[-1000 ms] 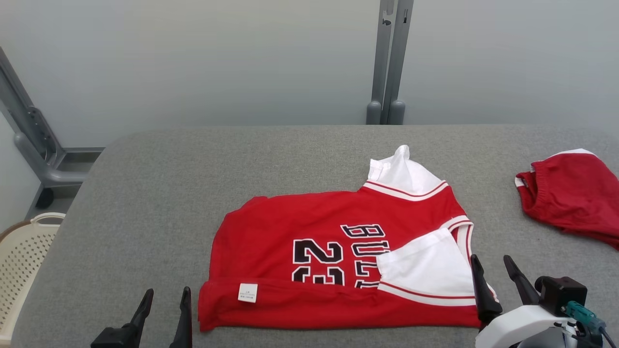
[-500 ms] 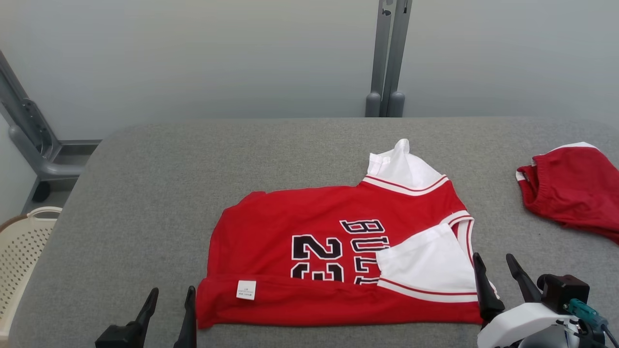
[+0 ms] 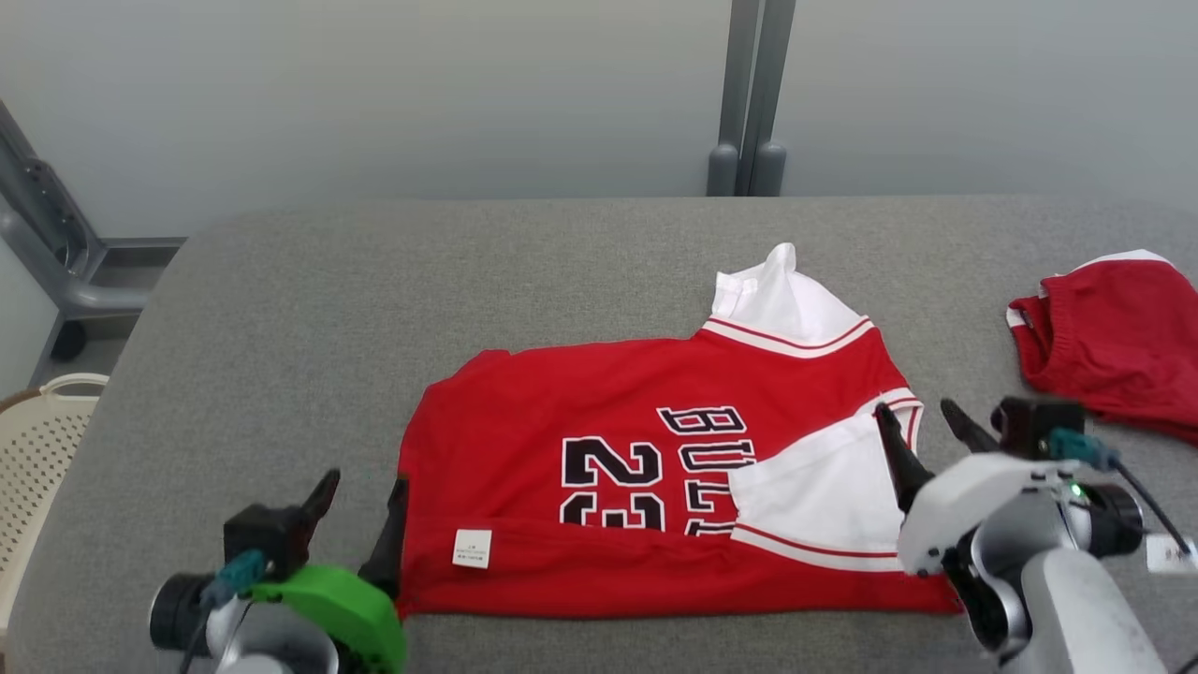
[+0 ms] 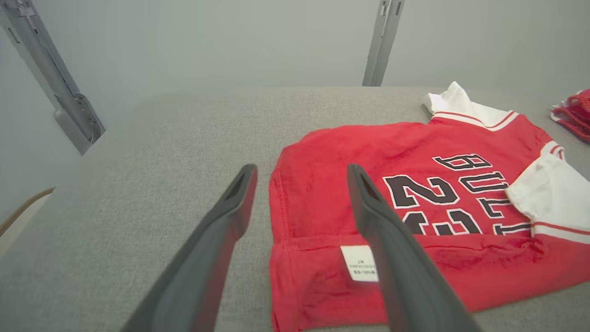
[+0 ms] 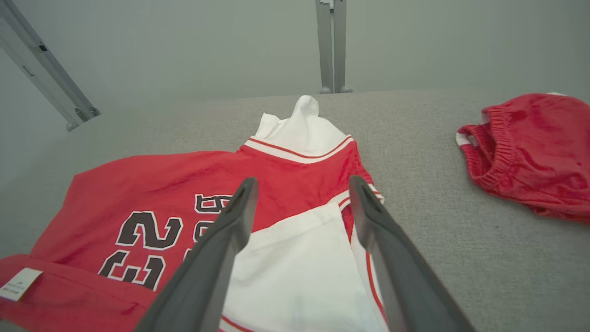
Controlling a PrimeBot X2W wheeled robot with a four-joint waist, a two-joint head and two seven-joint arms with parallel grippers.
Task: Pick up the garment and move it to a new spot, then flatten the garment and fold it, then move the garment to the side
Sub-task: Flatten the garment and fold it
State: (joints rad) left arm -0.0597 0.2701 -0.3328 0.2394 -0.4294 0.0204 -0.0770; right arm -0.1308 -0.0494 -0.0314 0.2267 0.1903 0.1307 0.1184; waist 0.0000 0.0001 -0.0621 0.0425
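Garment (image 3: 580,402) spread on table (image 3: 374,281), red shorts (image 3: 1114,337) far right, basket (image 3: 37,449) left

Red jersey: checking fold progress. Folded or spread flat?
Partly folded: the jersey has its near edge turned over, showing the label; a white sleeve overlaps the lettering.

place: we read this as a lab test bay | cues: bare pale wall (image 3: 374,94), metal upright (image 3: 752,94), grey cloth-topped table (image 3: 281,309), perforated basket (image 3: 37,449)

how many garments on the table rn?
2. A red jersey with white sleeves and black lettering lies mid-way across the grey fabric-covered table; a red elastic-waisted garment lies bunched at its right edge, partly out of frame. More could be hidden beyond it.
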